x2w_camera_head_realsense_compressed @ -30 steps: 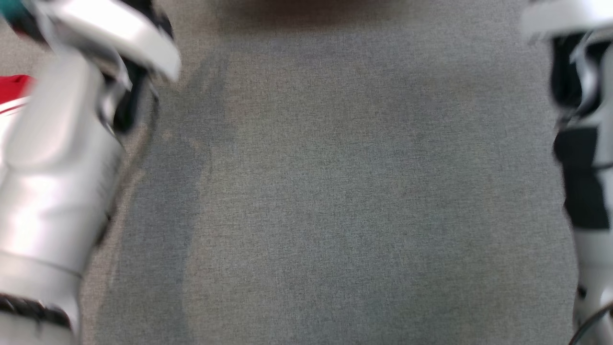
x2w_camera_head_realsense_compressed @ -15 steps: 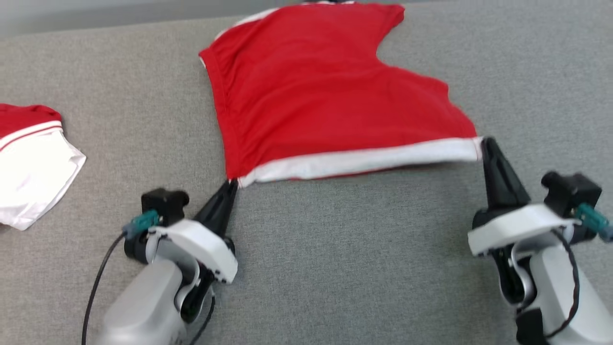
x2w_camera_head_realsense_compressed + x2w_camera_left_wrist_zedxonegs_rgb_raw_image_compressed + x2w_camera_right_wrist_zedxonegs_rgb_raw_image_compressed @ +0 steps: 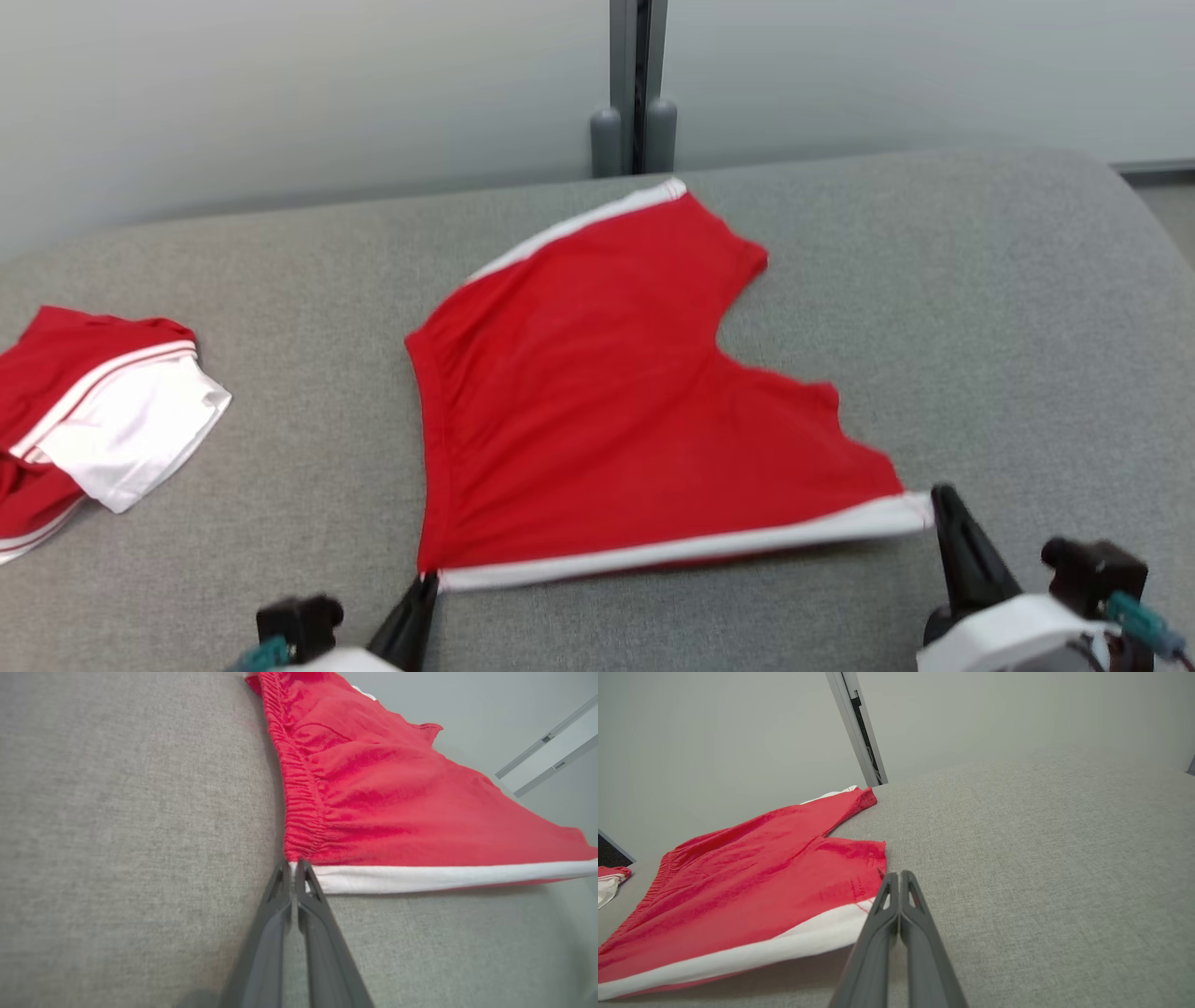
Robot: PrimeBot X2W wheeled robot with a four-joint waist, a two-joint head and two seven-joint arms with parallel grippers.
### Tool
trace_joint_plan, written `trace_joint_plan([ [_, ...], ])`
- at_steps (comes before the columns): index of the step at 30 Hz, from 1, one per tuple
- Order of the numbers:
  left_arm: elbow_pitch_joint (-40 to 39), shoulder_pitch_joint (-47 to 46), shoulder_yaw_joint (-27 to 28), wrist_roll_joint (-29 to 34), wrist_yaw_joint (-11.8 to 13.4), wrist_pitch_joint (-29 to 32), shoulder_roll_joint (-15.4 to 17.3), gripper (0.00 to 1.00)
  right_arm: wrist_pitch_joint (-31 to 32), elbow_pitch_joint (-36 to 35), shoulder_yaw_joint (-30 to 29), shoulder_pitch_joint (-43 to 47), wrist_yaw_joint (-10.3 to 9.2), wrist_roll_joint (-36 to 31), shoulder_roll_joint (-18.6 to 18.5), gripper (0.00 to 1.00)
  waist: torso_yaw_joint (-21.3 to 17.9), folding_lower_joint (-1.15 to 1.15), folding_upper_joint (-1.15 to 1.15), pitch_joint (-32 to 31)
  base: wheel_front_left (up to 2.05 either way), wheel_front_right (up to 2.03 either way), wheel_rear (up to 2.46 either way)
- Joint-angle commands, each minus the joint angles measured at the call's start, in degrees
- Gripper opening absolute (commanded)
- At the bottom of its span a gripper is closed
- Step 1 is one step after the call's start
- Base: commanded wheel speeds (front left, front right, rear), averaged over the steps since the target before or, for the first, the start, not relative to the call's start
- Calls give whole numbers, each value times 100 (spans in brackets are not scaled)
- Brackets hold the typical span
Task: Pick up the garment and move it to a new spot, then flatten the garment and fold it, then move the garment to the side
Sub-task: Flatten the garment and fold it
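Note:
The garment (image 3: 607, 392) is a pair of red shorts with a white side stripe, spread on the grey padded surface (image 3: 980, 308). Its near, white-striped edge is pulled taut between my two grippers. My left gripper (image 3: 425, 583) is shut on the corner where the gathered waistband meets the stripe; the left wrist view has the fingertips (image 3: 294, 863) pinched on that corner of the garment (image 3: 397, 793). My right gripper (image 3: 938, 495) is shut on the leg-end corner, seen up close (image 3: 899, 875) against the garment (image 3: 752, 877). The held edge hangs slightly above the surface.
A second red and white garment (image 3: 103, 411) lies crumpled at the far left of the surface. A pale wall with a grey vertical post (image 3: 635, 84) stands behind the surface's far edge. The surface curves down at the right.
The head camera has swung up, from a blurred close view of arms and bare surface to the whole garment and wall. Both grippers stay shut on the garment's near corners.

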Motion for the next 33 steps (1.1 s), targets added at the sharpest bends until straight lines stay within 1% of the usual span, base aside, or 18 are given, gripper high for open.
trace_joint_plan([
  [1,-54,303,155,66,11,-1,36,0,-31,-22,-7,234,-3,64,-38,0,23,0,0,-315,0,0,0],
  [8,-453,1238,622,364,11,-1,-20,0,-31,-187,190,1039,-3,157,-102,0,80,0,0,-587,0,0,0],
  [14,-799,1591,638,578,10,-3,7,0,-31,-431,219,1375,-3,140,-203,0,146,0,0,-680,0,0,0],
  [17,-1128,1576,643,640,10,-5,-1,0,-31,-579,146,1310,-3,141,-250,0,214,0,0,-651,0,0,0],
  [22,-1766,1231,538,451,9,-5,-50,0,-31,-688,68,721,-3,105,-299,0,362,0,0,-489,0,0,0],
  [26,-2057,777,490,145,8,-4,-97,0,-31,-586,77,-76,-3,37,-351,0,538,0,0,-223,0,0,0],
  [31,-2022,61,303,-119,8,-5,-131,0,-31,-206,163,-1244,-3,-93,-450,0,793,0,0,240,0,0,0],
  [32,-1953,-263,179,-201,8,-5,-140,0,-31,14,257,-1712,-2,-162,-488,0,900,0,0,453,0,0,0],
  [33,-1923,-418,139,-257,8,-5,-157,0,-31,125,286,-1948,-3,-195,-518,0,957,0,0,580,0,0,0],
])
